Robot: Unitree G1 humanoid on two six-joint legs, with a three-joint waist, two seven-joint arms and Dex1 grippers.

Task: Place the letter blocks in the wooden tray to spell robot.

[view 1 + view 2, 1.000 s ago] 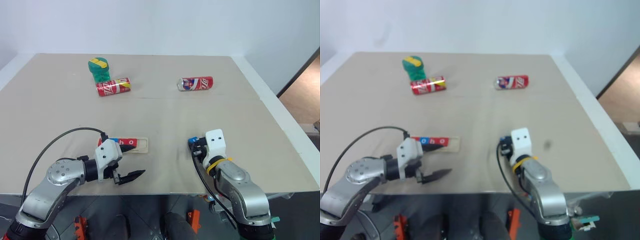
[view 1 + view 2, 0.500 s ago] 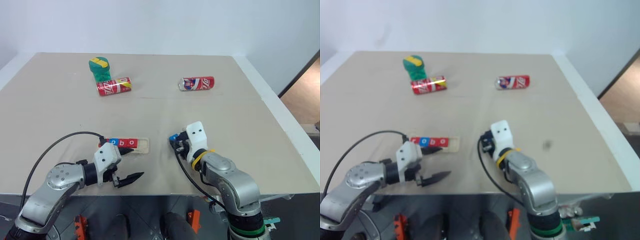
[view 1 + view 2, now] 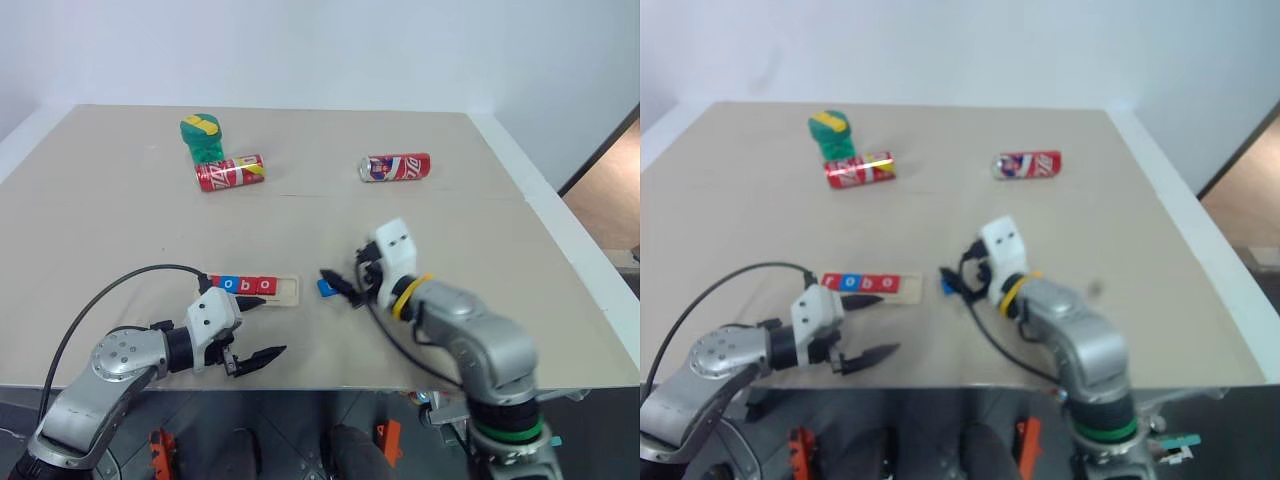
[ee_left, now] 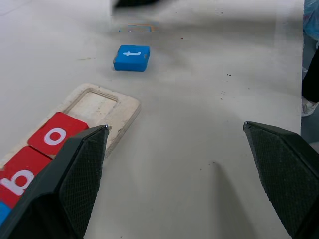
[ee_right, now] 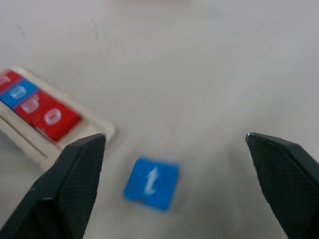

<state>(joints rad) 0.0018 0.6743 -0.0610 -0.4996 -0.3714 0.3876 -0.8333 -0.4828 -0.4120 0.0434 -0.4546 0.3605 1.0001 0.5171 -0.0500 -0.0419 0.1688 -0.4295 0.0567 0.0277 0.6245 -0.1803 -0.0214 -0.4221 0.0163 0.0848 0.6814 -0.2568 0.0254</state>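
Note:
The wooden tray lies near the table's front edge. It holds a row of letter blocks: a red one, a blue one, a red b and a red o. The slot at its right end is bare. A blue t block lies flat on the table just right of that end, apart from the tray. My right gripper hovers over the t block, open, holding nothing. My left gripper stands open in front of the tray, with nothing between its fingers.
Two red soda cans lie on their sides far back, one on the left and one on the right. A green object with a yellow stripe stands behind the left can. The table's front edge runs just below my grippers.
My right gripper rose and swung left toward the tray carrying the blue t block, then opened. The block now lies on the table. The left gripper kept still.

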